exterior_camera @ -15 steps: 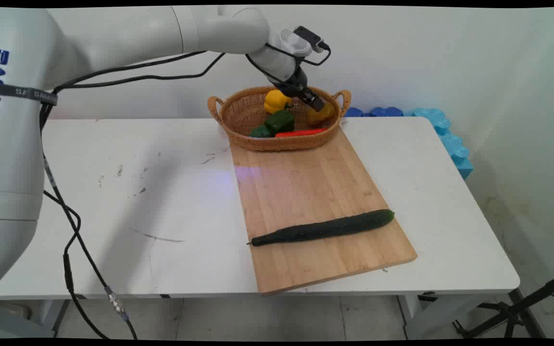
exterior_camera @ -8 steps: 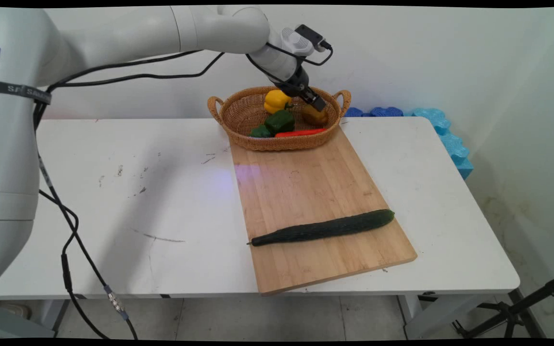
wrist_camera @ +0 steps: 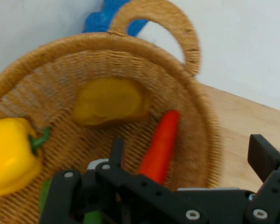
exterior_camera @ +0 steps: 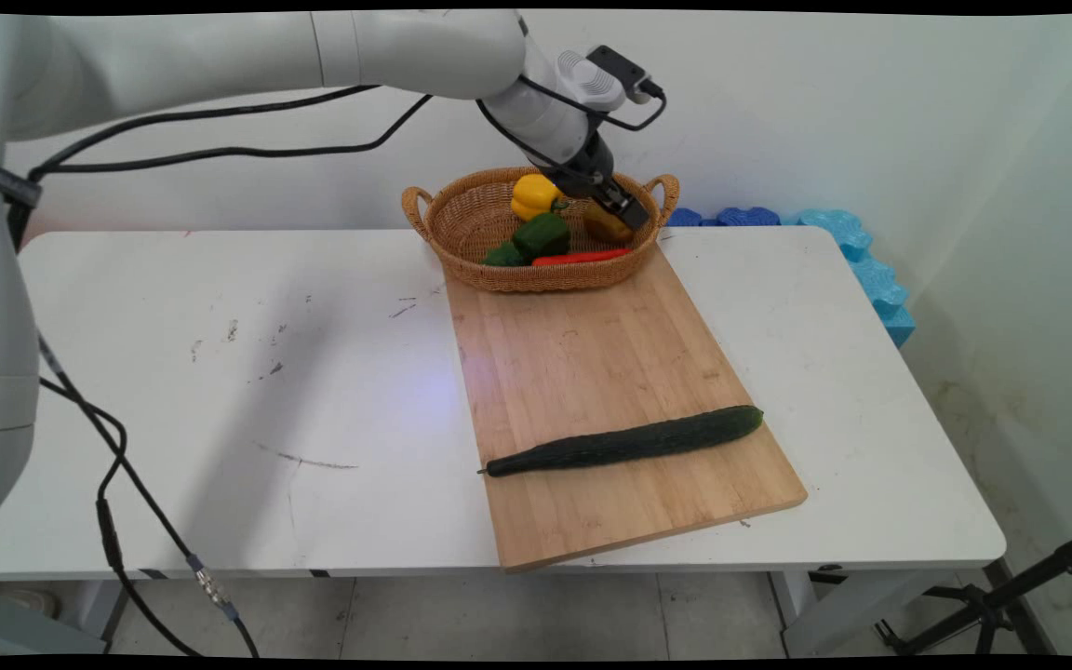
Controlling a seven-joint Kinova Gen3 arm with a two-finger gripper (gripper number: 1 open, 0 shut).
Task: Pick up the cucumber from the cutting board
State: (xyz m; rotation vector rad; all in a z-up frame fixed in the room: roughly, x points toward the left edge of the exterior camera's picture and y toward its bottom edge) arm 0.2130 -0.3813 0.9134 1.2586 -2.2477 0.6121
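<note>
Two fingers of my gripper [exterior_camera: 627,207] are standing spread w/ nothing btwn them; I'm hovering over the basket's [exterior_camera: 536,277] handle end. Directly ahead: brownish-yellow veg [wrist_camera: 109,102], red chili [wrist_camera: 161,147] beside it. Yellow pepper [wrist_camera: 9,158] is lying off to my left.

In the hand view the green pepper [wrist_camera: 46,198] lay mostly hidden behind the gripper [wrist_camera: 189,161], and the basket [wrist_camera: 210,140] was cut off.
</note>
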